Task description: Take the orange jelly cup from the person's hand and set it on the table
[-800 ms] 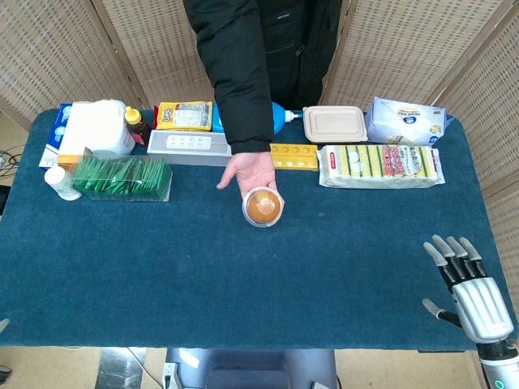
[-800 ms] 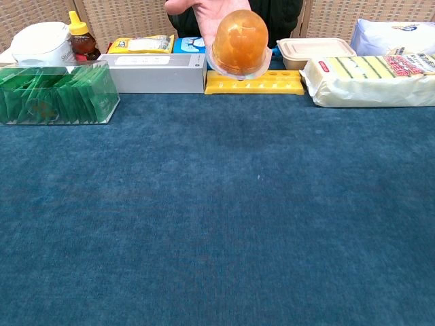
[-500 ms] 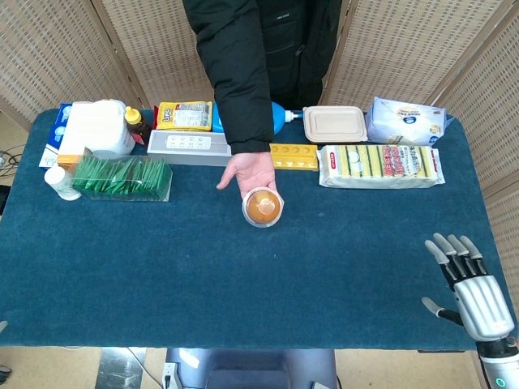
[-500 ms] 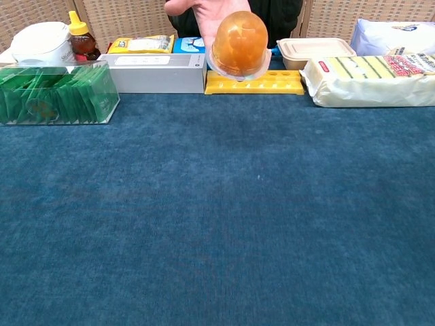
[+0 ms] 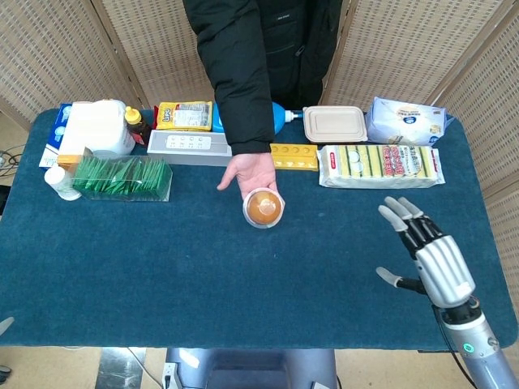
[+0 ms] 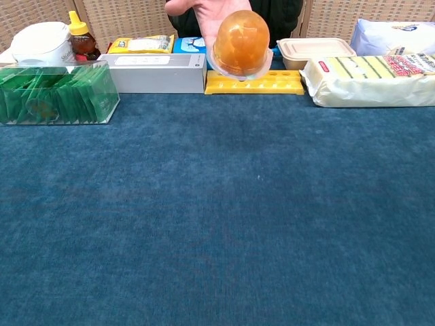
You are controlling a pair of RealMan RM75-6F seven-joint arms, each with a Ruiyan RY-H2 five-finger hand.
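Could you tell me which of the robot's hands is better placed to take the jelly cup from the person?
The right hand: it hovers open over the table, nearest the orange jelly cup; only a fingertip of the left is visible.

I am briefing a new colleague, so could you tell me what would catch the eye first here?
The orange jelly cup stands out, resting on the person's hand held over the middle of the table. At lower right, the robot's right hand hovers with fingers spread, well apart from the cup.

Blue-carpeted worktop [image 5: 203,267], goods lined along its far edge.
Left to right: a white tub [image 5: 96,128], clear box of green sachets [image 5: 122,178], grey bar [image 5: 188,147], yellow tray [image 5: 293,156], beige lidded container [image 5: 335,124], sponge pack [image 5: 379,166], tissue pack [image 5: 405,120].
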